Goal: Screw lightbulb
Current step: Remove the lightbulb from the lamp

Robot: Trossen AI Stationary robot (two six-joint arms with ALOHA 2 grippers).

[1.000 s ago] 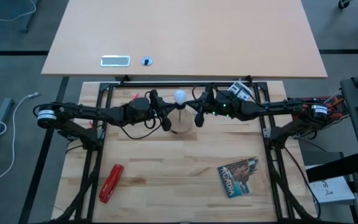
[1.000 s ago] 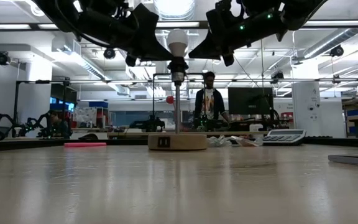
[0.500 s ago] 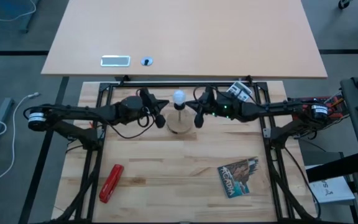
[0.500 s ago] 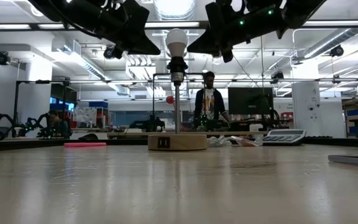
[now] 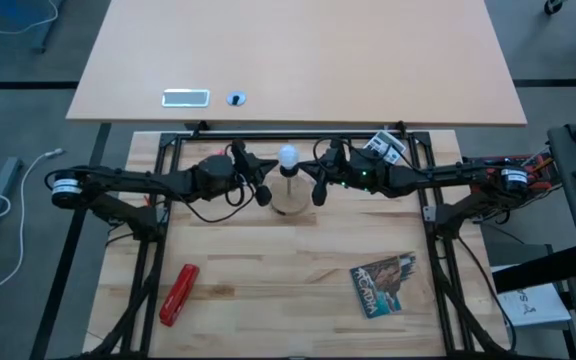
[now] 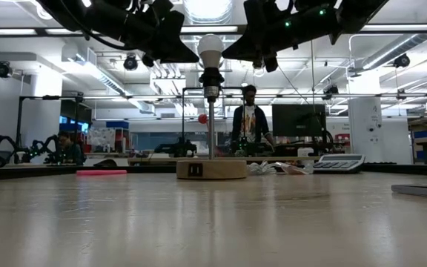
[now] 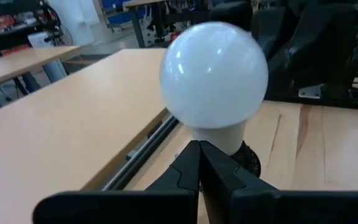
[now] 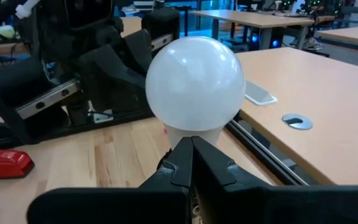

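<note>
Low view shows lightbulb [image 6: 211, 48] seated atop black socket [image 6: 211, 80] on wooden disc base [image 6: 211, 169], w/ left gripper [image 5: 261, 190] & right gripper [image 5: 320, 188] both closed, empty, flanking it; bulb likely light, slick, fragile, so best gripped gently round its head.

L end effector [image 5: 261, 190] shut; R end effector [image 5: 317, 186] shut; arms face inward.

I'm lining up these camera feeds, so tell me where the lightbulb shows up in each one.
High view: lightbulb at the table's far middle, between both arms.
Low view: near top centre, on the black socket atop the post.
Left wrist view: fills the centre.
Right wrist view: centre.
Shared landmark: the pale desk beyond the table, also in both wrist views.
</note>
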